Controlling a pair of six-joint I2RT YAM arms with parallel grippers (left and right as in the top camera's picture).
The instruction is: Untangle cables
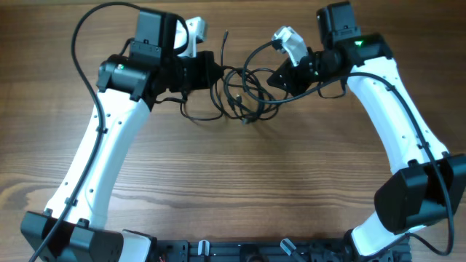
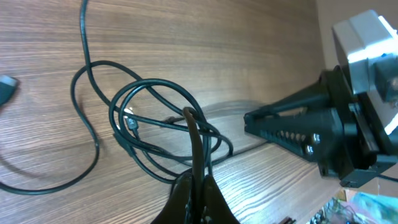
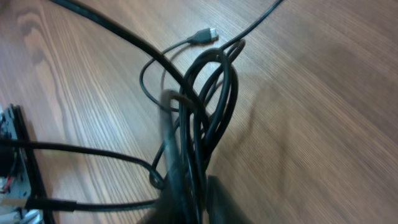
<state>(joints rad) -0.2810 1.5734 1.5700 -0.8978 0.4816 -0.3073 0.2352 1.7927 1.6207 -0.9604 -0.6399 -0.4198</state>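
Black cables (image 1: 244,94) in looped tangle, left tool (image 1: 217,73) and right tool (image 1: 271,80) gripping strands

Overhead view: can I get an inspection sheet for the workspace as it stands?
Surface: wooden table, bare wood grain.
Job's things: cables, thin black loops tangled between the two arms; one plug lies free on the wood.
Clutter: nothing seen.
Grippers: left gripper shut on cables, one strand; right gripper closing on cables, one strand at most.
Cables: thick arm wires loop off each arm.
Surroundings: base rail at the near edge; otherwise nothing seen.
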